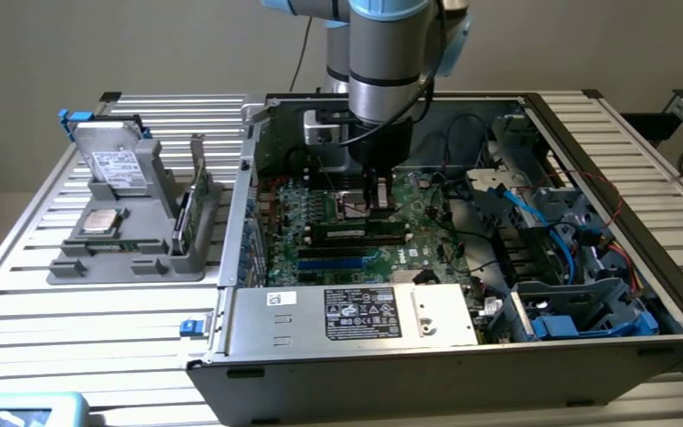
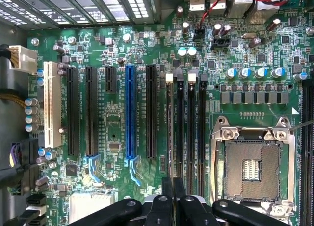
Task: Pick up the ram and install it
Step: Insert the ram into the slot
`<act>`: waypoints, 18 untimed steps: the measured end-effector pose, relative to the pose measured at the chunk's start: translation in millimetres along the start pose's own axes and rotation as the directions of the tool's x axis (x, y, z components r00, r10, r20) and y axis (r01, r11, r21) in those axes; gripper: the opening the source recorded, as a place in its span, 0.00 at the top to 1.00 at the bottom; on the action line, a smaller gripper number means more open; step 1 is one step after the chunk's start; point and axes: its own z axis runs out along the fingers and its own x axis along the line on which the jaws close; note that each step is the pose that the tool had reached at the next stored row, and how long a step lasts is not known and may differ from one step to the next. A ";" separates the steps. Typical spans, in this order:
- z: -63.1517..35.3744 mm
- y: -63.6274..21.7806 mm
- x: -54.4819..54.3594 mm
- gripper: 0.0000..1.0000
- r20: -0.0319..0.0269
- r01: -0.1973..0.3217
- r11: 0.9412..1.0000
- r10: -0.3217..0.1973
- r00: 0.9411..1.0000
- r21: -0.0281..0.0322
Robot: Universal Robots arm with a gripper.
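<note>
Gripper (image 2: 173,183) low over motherboard (image 2: 117,138), fingers pinched together, nothing visibly clamped between. Ram (image 1: 359,233) upright in memory slot between CPU socket (image 2: 252,167) and expansion slots, near fingertips. Likely shut for pressing stick down to seat it; contact unclear.

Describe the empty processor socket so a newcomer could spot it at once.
Start at the open computer case on the slatted table and look at its green motherboard. Past the black memory slots, on the side away from the blue slot, sits the processor socket. It alone is square and metal-framed; its neighbours are long, narrow slots.
</note>
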 end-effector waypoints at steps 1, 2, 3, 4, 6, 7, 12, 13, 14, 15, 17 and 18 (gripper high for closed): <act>0.1 0.1 0.0 0.88 0.000 0.000 1.000 0.000 1.000 0.000; 0.1 0.3 0.0 0.88 0.000 -0.001 1.000 0.001 1.000 0.000; 0.1 0.3 0.0 0.88 0.000 -0.001 1.000 0.001 1.000 0.000; 0.2 0.3 0.0 0.88 0.000 -0.002 1.000 0.002 1.000 0.000; 0.3 0.4 0.0 0.88 0.000 -0.002 1.000 0.002 1.000 0.000; 0.5 0.4 0.0 0.88 0.000 -0.002 1.000 0.002 1.000 0.000; 1.2 0.3 -0.1 0.88 -0.002 -0.002 1.000 0.002 1.000 0.002; 1.3 0.3 -0.1 0.88 -0.002 -0.002 1.000 0.002 1.000 0.002; 1.3 0.4 -0.1 0.88 -0.003 -0.002 1.000 0.002 1.000 0.002; 1.3 0.4 0.0 0.88 -0.003 -0.002 1.000 0.002 1.000 0.002; 1.3 0.4 0.0 0.88 -0.003 -0.002 1.000 0.002 1.000 0.002; 1.4 0.4 -0.1 0.88 -0.003 -0.002 1.000 0.002 1.000 0.002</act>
